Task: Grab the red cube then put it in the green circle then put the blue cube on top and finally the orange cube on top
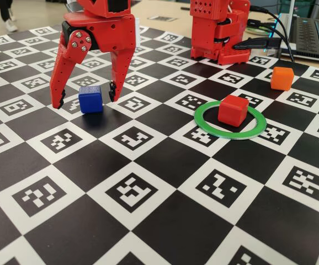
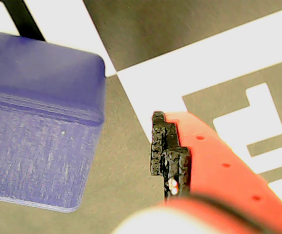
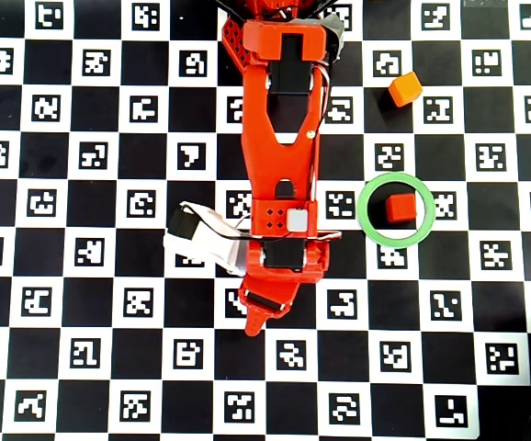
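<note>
The blue cube (image 1: 90, 99) rests on the checkered mat at the left of the fixed view. My gripper (image 1: 85, 102) is lowered over it, open, with a finger on each side and a gap to both. In the wrist view the blue cube (image 2: 38, 122) fills the left side, and one black-padded fingertip (image 2: 166, 151) stands apart to its right. The red cube (image 1: 233, 110) sits inside the green circle (image 1: 234, 135). Behind it to the right lies the orange cube (image 1: 282, 78). From overhead the arm hides the blue cube, while the red cube (image 3: 400, 208), green circle (image 3: 362, 209) and orange cube (image 3: 405, 89) show clearly.
The red arm base (image 1: 220, 33) stands at the back of the mat, just left of the orange cube. A laptop (image 1: 314, 30) and cables (image 1: 272, 38) lie beyond the mat's back right corner. The mat is a black-and-white marker board (image 1: 148, 221).
</note>
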You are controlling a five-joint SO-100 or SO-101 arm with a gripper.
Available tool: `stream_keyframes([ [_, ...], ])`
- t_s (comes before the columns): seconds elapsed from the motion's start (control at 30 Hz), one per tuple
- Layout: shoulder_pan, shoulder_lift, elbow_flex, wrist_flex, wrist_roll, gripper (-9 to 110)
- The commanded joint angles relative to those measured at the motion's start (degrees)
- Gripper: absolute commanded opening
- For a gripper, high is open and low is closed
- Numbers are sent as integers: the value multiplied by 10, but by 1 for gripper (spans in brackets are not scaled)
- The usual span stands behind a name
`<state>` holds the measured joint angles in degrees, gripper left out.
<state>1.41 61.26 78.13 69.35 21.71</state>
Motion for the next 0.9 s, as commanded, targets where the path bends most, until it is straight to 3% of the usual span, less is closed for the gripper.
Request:
stream_keyframes([
  [0.0,0,19,-6,-5,25,44],
  [0.7,13,19,-5,-25,101,42],
  [0.87,14,19,-5,-26,98,29],
])
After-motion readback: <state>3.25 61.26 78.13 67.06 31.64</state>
